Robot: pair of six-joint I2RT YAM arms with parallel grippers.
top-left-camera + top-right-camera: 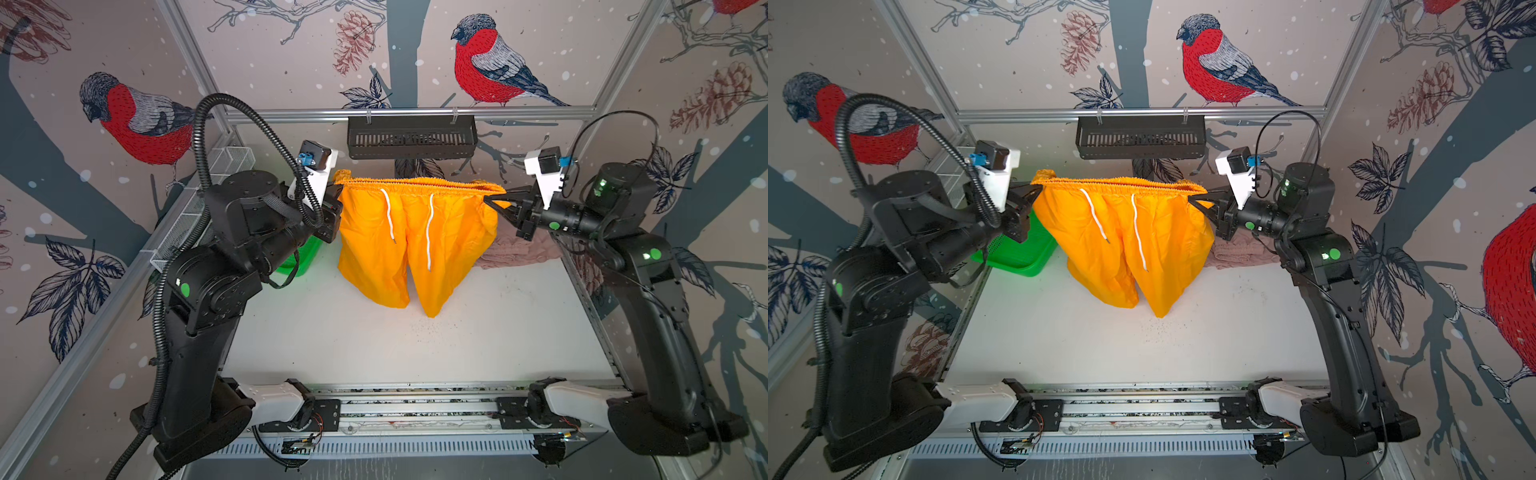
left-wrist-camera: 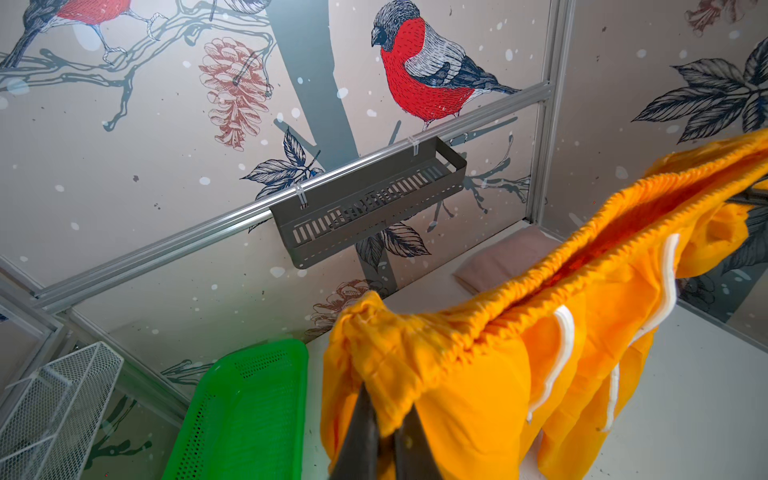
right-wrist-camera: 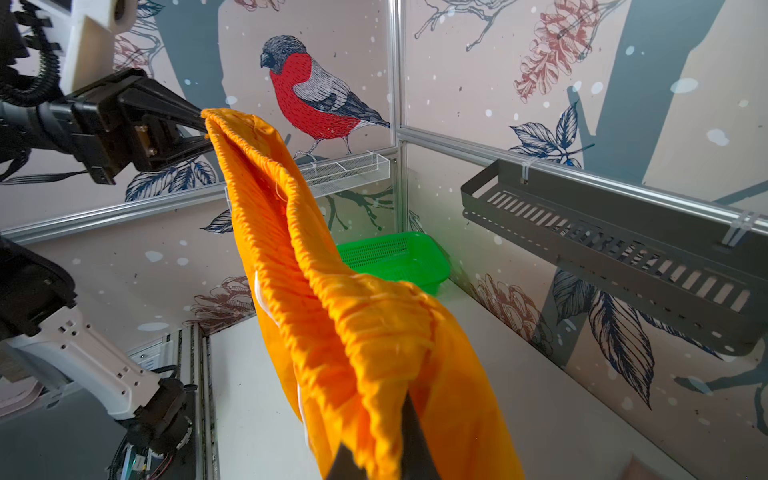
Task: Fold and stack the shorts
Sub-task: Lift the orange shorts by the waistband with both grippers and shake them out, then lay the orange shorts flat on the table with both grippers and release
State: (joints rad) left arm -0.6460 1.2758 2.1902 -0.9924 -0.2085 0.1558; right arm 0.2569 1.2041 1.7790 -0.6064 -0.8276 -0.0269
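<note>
Left gripper (image 1: 337,195): your jaws are clamped on one end of the waistband of the orange shorts (image 1: 411,232). In the left wrist view the two fingers (image 2: 361,432) pinch a bunch of the gathered cloth.
Right gripper (image 1: 492,200): you have it closed on the opposite end of the same waistband. The right wrist view shows the cloth bunched over its tip.
Orange shorts: you are holding them up between the two arms, above the middle of the table (image 1: 374,340), towards its far half. The waistband is stretched nearly level and both legs hang down, side by side.
Leg ends: they reach down about to the table. You cannot tell from these views whether they touch it.
Drawstring (image 1: 388,216): white, with two ends hanging down the front of the orange shorts, facing you in both top views.
Pink shorts (image 1: 515,251): they lie flat on the table at the far right, below the right gripper and partly hidden behind the orange shorts. Neither gripper touches them.
Basket (image 1: 1021,253): green mesh, on the table at the far left, just beside the left gripper and partly hidden under that arm.
Shelf (image 1: 411,137): black and slotted, hung on the back rail above the waistband.
</note>
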